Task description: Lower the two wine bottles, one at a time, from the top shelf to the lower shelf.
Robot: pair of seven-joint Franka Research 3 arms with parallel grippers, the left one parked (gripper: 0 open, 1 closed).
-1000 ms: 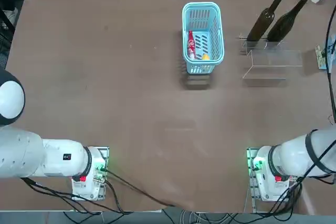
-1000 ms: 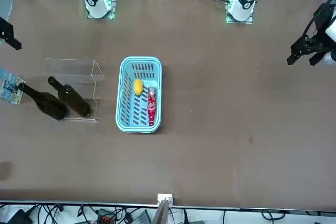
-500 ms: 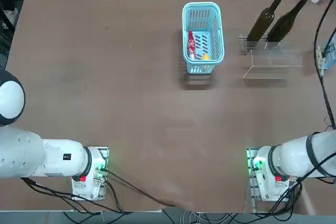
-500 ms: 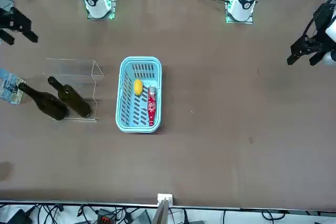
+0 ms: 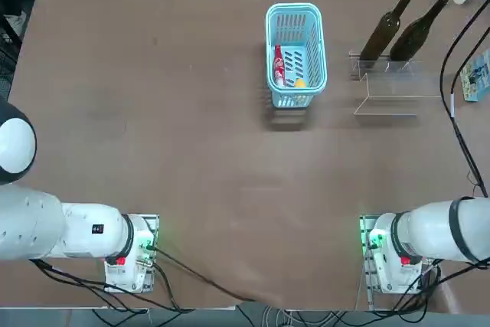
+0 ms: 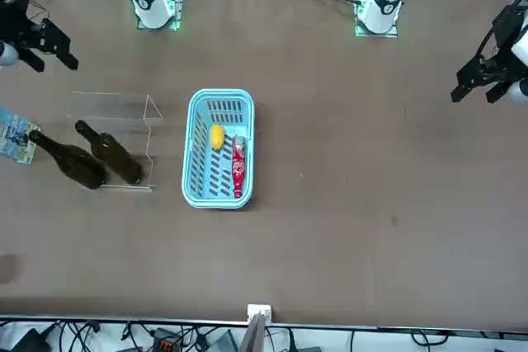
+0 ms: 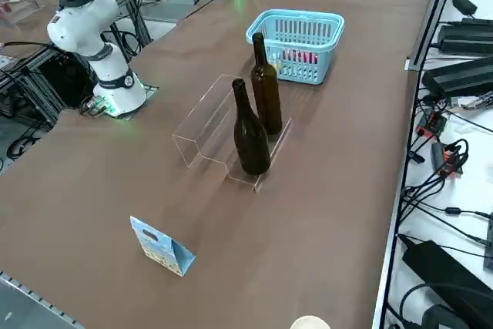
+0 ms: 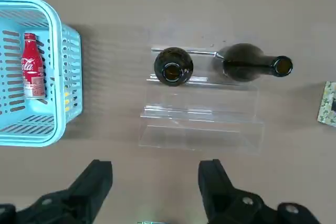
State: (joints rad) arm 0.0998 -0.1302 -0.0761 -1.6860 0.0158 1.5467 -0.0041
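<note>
Right gripper: its two fingers (image 8: 210, 182) stood wide apart with nothing between them; the gripper (image 8: 155, 166) had just swung farther in over the table, on the stand's side.
Arm cables: the black cables (image 5: 462, 132) had shifted across too, leaving the carton plainer from overhead.
Meaning for the task: this looked like the end of the work; both bottles had been lowered, and neither seemed to need another grip.
Lower shelf: the clear ledge (image 5: 406, 86) bore both bottles.
Top shelf: the higher clear tier (image 5: 383, 57) carried neither.
Left bottle: dark glass (image 7: 266, 96), upright.
Right bottle: dark glass (image 7: 250, 138), upright just beside it; a careless finger might have knocked this neighbour.
Basket: light blue (image 5: 271, 51), left of the stand, holding a small red bottle (image 8: 32, 69) and a yellow item (image 6: 217, 137).
Carton: blue, patterned (image 7: 160, 246), right of the stand.
Surface: plain brown tabletop (image 5: 214, 166).
Room: black equipment (image 7: 451, 271) and loose wiring on a white surface beyond the table's edge.
</note>
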